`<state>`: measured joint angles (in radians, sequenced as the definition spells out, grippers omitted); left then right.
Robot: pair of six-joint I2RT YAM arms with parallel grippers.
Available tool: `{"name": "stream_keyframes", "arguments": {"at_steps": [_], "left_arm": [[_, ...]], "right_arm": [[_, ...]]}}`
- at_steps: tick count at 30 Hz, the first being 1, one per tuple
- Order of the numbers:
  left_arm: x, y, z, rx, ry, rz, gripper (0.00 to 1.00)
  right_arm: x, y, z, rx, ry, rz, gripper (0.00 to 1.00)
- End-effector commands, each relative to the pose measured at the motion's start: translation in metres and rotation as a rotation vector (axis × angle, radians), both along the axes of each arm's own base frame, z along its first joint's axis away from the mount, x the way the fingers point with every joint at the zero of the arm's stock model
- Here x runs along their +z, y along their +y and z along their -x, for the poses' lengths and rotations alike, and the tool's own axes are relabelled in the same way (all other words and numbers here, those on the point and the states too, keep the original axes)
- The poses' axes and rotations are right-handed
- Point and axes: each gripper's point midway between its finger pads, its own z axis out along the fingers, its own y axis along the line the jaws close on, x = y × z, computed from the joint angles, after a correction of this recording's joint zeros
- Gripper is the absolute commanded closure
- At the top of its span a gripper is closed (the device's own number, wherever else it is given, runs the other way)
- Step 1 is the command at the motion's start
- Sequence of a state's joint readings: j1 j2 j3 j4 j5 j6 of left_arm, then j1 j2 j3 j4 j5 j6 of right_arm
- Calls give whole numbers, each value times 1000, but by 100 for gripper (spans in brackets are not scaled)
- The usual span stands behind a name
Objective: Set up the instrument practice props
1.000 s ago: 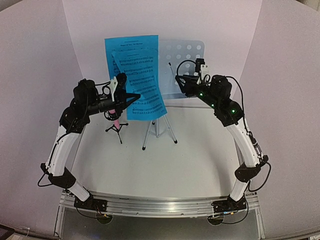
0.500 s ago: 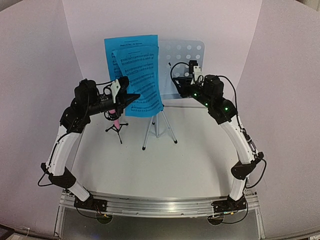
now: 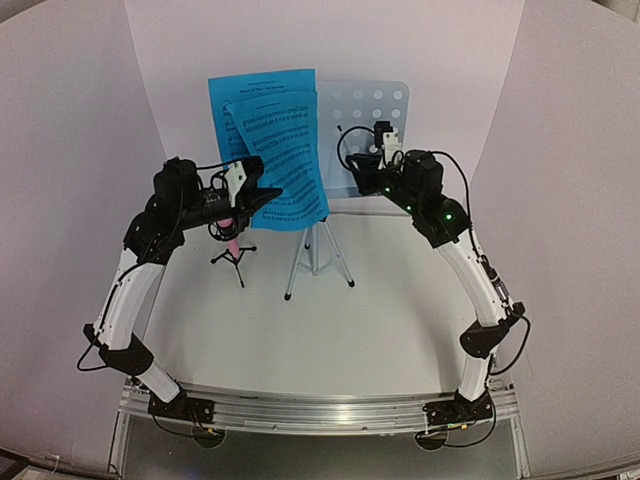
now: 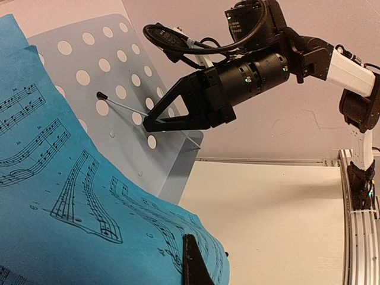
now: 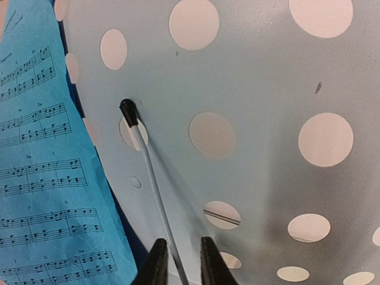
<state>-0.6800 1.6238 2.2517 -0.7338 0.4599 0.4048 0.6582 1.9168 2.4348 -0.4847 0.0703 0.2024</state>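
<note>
The pale blue-grey perforated desk (image 3: 372,125) stands on its silver tripod (image 3: 318,255). One blue sheet (image 3: 260,100) leans on the desk's left half. A second blue sheet (image 3: 285,165) lies bowed in front of it. My left gripper (image 3: 272,193) is shut on that front sheet's left side. In the left wrist view one dark finger (image 4: 196,267) lies on the sheet (image 4: 71,202). My right gripper (image 3: 352,158) is at the desk's face (image 5: 261,107), its jaws narrowly apart. A thin wire arm (image 5: 151,178) with a black tip runs between its fingertips (image 5: 157,252).
A pink microphone on a small black tripod (image 3: 231,247) stands left of the stand's legs, under my left arm. White backdrop walls close in the back and sides. The metal rail (image 3: 320,410) with the arm bases runs along the near edge.
My right gripper has moved left and closer to the desk, up to the wire arm. My left gripper has shifted slightly right with the front sheet.
</note>
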Motion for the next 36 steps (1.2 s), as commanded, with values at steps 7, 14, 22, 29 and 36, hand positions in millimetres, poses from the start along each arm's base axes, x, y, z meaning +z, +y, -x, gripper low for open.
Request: {"name": "stream_keyframes", "arguments": {"at_steps": [7,14,22,29,36], "left_arm": [[12,3,5,-18,-110,-13,100],[15,1,3,-24,-215,-44,100],[15,-12,-17,-11,-271,-41,100],[24,-23,-34,5,-297,-1,100],[24,-26,-43,33,-282,21,100]], "right_arm": [[13,0,6,-13,-81,26,97],[21,0,16,16,-133,-5,100],[25,-5,24,22,-186,-41,100],[45,-10,37,40,-294,-141,100],[48,-18,42,25,-328,-167,100]]}}
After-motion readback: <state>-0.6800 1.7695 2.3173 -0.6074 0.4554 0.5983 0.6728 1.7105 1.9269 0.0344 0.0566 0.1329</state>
